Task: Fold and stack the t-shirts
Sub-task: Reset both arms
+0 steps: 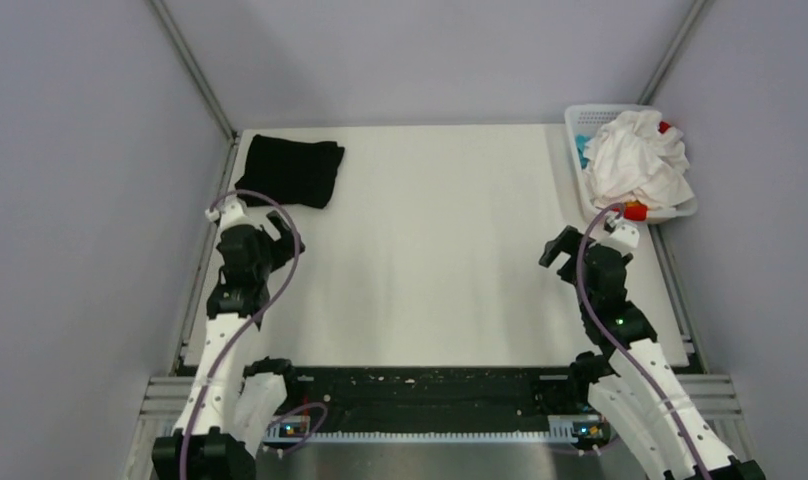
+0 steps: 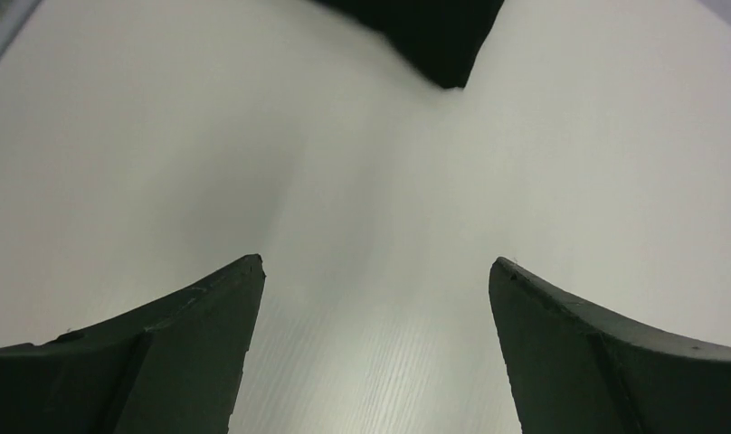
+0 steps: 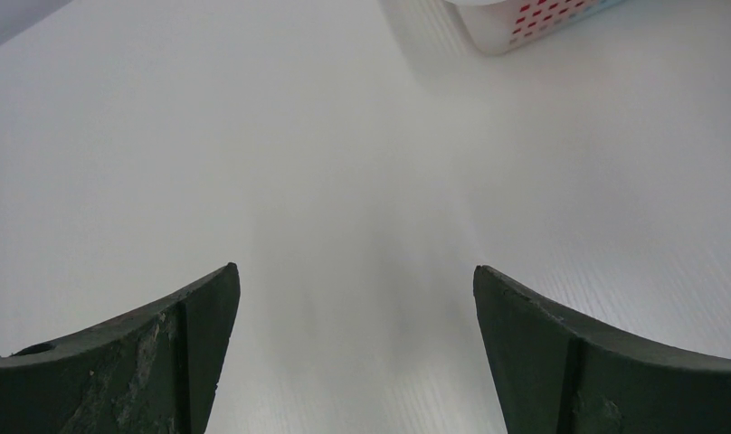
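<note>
– Black cloth first, far left?
– Yes. The black t-shirt (image 1: 288, 170) lies folded into a rough rectangle at the far left corner of the white surface (image 1: 440, 250), close to the left edge.
– And the left gripper (image 1: 270, 235)?
– It sits just on the near side of that shirt, apart from it. In the left wrist view its two dark fingers (image 2: 181, 353) stand wide apart with only bare surface between them, and one corner of the black t-shirt shows at the top edge. It grasps nothing.
– What about the middle?
– Only plain white surface between the two arms.
– Then the right gripper (image 1: 565, 245)?
– It is near the right edge, on the near side of the basket (image 1: 580, 120). Its fingers (image 3: 154, 362) are spread just as wide, with nothing between them, and a corner of the basket shows at the top of the right wrist view.
– Where are the other shirts?
– The white t-shirts (image 1: 635, 160) are crumpled in a heap that spills over the basket's rim, at the far right corner of the surface. A bit of red cloth (image 1: 635, 211) pokes out at the near edge of the heap, and blue cloth (image 1: 583, 150) shows at its left, inside the basket.
</note>
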`<state>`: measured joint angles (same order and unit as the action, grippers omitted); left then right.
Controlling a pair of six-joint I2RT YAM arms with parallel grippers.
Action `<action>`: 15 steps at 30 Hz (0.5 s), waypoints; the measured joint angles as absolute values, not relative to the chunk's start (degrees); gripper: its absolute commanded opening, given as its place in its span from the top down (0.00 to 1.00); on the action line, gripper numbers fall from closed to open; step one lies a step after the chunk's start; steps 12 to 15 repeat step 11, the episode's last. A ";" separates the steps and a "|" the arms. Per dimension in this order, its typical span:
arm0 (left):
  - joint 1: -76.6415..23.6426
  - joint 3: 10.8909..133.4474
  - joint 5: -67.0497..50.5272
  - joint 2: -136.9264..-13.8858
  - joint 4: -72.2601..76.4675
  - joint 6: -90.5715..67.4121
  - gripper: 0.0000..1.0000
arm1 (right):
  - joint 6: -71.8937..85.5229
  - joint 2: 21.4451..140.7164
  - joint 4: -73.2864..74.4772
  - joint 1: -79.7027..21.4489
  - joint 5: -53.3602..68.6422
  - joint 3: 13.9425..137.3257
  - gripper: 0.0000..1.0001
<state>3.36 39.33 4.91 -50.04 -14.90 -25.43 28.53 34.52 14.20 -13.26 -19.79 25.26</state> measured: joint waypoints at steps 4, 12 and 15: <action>3.38 28.27 4.56 -39.64 -15.42 -27.00 0.01 | 28.49 32.47 14.85 -13.26 -23.20 23.53 0.01; 3.38 25.61 4.08 -35.27 -12.49 -27.79 0.01 | 28.53 32.25 15.20 -13.26 -26.59 23.22 0.01; 3.38 25.61 4.08 -35.27 -12.49 -27.79 0.01 | 28.53 32.25 15.20 -13.26 -26.59 23.22 0.01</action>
